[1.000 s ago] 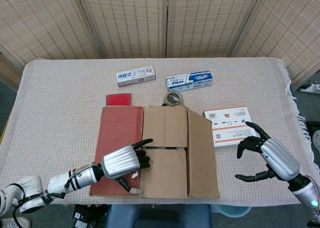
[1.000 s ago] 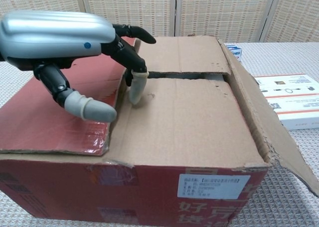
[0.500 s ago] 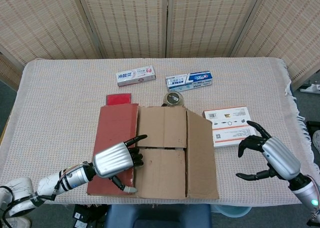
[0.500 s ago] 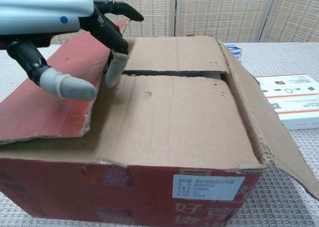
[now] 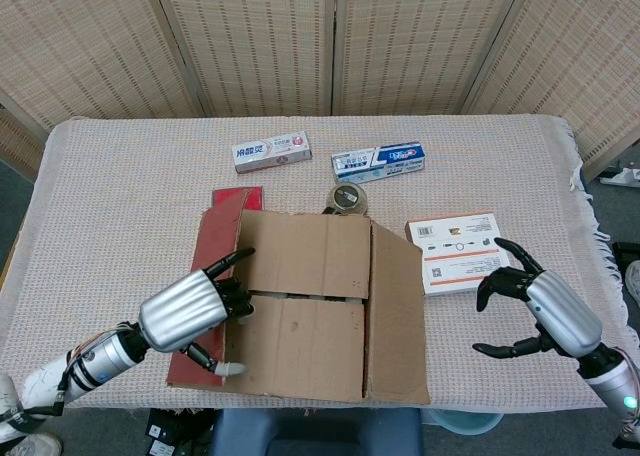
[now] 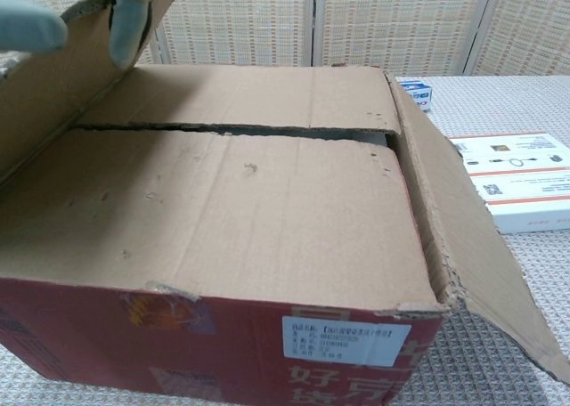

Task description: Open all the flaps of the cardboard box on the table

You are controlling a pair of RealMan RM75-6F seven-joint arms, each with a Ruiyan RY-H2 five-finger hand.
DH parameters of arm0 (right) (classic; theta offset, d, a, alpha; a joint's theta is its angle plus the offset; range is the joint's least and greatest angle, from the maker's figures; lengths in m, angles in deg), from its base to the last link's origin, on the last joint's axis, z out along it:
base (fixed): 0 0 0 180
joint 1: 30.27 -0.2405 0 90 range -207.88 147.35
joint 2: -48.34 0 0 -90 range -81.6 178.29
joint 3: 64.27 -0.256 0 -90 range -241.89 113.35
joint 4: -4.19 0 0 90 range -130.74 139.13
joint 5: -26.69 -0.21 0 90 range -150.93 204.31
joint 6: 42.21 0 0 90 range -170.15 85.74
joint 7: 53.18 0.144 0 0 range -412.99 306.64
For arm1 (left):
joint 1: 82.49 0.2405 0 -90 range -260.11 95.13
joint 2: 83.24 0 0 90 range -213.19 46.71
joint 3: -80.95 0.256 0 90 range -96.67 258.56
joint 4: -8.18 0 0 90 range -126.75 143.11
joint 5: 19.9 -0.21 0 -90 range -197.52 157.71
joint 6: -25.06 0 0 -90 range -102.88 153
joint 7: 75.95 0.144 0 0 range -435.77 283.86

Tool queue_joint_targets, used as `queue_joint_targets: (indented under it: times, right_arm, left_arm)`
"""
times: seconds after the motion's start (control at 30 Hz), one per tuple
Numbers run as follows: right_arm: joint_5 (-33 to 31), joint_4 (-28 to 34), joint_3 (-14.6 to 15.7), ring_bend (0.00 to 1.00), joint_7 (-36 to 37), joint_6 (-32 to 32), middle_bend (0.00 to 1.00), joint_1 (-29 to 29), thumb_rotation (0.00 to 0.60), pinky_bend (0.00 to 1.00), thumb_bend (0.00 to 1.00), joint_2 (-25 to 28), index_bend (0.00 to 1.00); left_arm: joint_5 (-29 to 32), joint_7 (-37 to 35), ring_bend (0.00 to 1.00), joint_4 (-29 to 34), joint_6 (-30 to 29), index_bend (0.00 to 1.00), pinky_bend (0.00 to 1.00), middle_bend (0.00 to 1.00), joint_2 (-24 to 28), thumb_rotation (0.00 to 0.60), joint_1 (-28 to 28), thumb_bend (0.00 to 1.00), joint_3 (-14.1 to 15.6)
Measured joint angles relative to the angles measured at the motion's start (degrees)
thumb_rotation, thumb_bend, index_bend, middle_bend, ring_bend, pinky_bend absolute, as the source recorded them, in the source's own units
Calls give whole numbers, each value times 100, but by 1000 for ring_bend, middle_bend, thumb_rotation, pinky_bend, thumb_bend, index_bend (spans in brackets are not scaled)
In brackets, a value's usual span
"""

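Note:
The cardboard box (image 5: 300,311) stands at the table's near middle. Its red-faced left flap (image 5: 212,266) is tilted up, and my left hand (image 5: 190,311) holds it by the free edge. In the chest view that flap (image 6: 53,85) rises at the far left with the fingertips (image 6: 129,14) of the left hand over its top edge. The right flap (image 5: 395,311) hangs outward. The two inner flaps (image 6: 240,210) lie flat, with a dark seam between them. My right hand (image 5: 537,311) hovers right of the box, fingers apart and holding nothing.
Behind the box lie a pink toothpaste carton (image 5: 272,152), a blue one (image 5: 378,162), a tape roll (image 5: 348,197) and a small red item (image 5: 232,195). A white printed box (image 5: 458,252) sits to the right, close to the right hand. A woven screen backs the table.
My left hand has pulled the left flap up from lying flat to steeply tilted, moving left and upward. The right hand has barely moved.

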Motion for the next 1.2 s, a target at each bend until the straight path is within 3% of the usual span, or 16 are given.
queue_joint_targets:
  times: [0.53, 1.03, 1.2]
  right_arm:
    - [-68, 105, -104, 421, -46, 105, 542, 33, 329, 0, 109, 161, 535]
    - [-40, 107, -119, 418, -101, -84, 537, -48, 325, 0, 108, 95, 535]
    - [-40, 115, -110, 404, -180, -209, 514, -88, 345, 0, 109, 42, 535]
  left_arm:
    - [595, -280, 498, -147, -692, 567, 0, 558, 559, 115, 649, 207, -239]
    - [1473, -358, 497, -539, -464, 566, 0, 558, 561, 113, 941, 207, -369]
    - [1793, -343, 470, -650, -313, 515, 0, 554, 490, 113, 977, 208, -482]
